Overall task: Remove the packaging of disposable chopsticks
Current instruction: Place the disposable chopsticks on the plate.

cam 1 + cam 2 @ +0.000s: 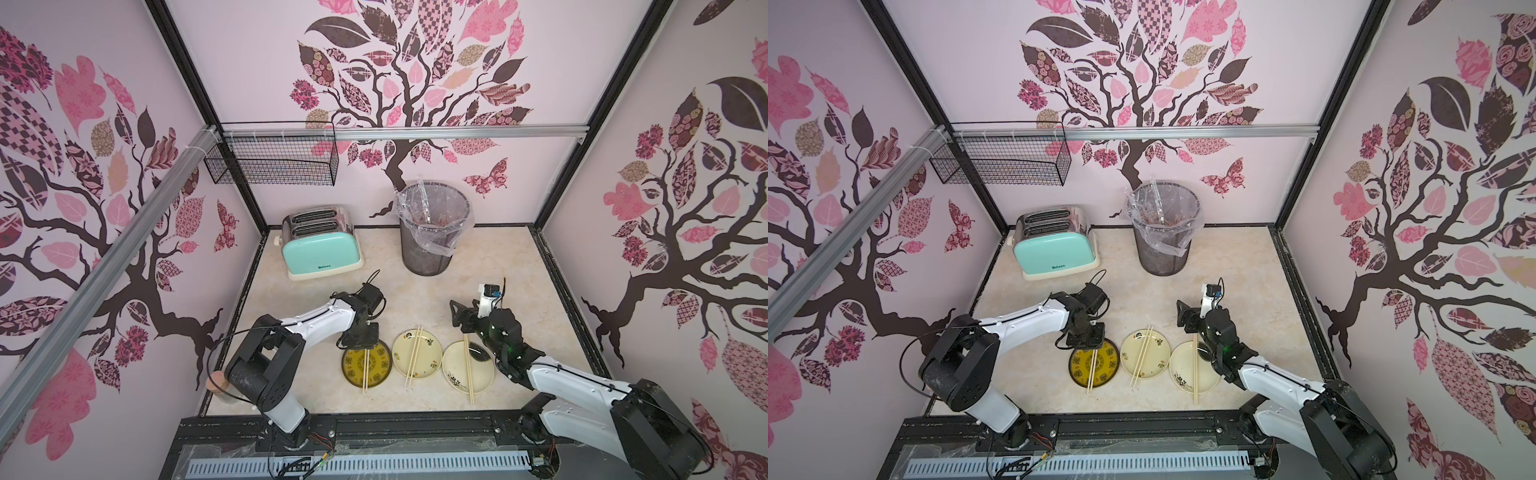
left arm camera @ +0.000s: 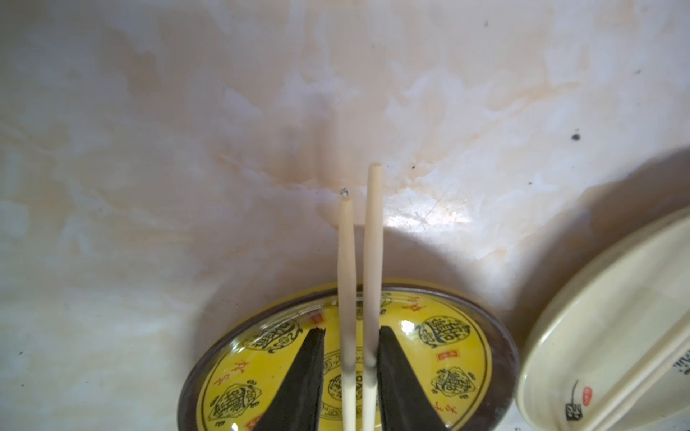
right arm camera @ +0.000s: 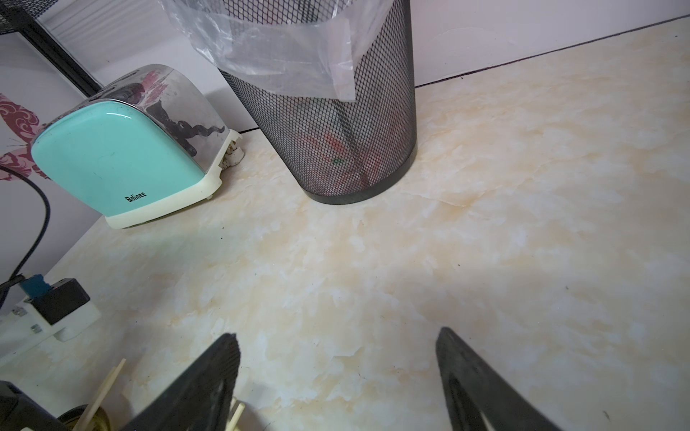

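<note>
Fingers [image 2: 395,373] of left gripper [image 2: 351,330]: black, slightly apart, straddling thin pale wooden chopstick pair [image 2: 373,242]; gap on one side, no clamp. Pair runs across round yellow patterned plate [image 2: 466,358], tips past rim.
Right gripper [image 3: 338,334]: fingers wide apart, empty, above marbled beige tabletop [image 3: 485,242].
Bare pairs on centre cream plate [image 1: 432,357] and cream plate nr right arm [image 1: 482,374].
Clear plastic sleeves [image 1: 424,203]: inside black mesh bin [image 1: 426,257], rear.
Mint-green toaster [image 1: 320,249] beside bin.
</note>
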Available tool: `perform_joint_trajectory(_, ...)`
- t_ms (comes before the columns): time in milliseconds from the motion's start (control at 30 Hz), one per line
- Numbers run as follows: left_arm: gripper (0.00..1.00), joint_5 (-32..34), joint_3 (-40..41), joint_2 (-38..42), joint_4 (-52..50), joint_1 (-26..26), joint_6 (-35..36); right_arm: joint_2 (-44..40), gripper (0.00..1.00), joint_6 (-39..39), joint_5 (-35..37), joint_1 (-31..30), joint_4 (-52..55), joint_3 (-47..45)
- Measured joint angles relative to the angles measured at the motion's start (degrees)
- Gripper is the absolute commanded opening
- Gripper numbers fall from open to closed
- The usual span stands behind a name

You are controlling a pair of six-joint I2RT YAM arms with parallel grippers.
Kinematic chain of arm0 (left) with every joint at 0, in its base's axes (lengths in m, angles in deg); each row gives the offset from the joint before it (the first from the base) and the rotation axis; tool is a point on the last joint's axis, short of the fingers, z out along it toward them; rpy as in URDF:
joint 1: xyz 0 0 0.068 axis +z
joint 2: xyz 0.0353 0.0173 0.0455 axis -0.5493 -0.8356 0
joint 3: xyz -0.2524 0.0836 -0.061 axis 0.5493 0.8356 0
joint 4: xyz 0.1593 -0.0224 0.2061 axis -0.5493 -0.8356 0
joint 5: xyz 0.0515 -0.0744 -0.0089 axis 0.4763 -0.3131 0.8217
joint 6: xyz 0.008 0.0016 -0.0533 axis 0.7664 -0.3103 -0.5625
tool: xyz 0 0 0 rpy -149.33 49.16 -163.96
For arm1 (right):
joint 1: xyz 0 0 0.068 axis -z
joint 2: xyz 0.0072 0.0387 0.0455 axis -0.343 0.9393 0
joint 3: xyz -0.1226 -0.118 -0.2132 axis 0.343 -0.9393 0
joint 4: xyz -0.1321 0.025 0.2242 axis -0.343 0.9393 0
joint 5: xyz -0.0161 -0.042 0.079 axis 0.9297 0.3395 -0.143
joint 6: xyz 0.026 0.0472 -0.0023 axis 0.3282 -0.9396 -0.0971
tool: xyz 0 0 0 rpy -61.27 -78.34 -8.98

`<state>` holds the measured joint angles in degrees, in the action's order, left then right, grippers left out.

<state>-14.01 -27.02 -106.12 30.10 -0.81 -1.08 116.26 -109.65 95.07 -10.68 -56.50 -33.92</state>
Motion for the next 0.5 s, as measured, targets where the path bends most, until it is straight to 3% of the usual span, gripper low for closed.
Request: perform_joint_trajectory(500, 0.31, 0.13, 2.14, 4.44, 0.59, 0.0, -0.07, 0.24, 0.85, 0.0, -0.02, 0.0, 0.07, 0.0)
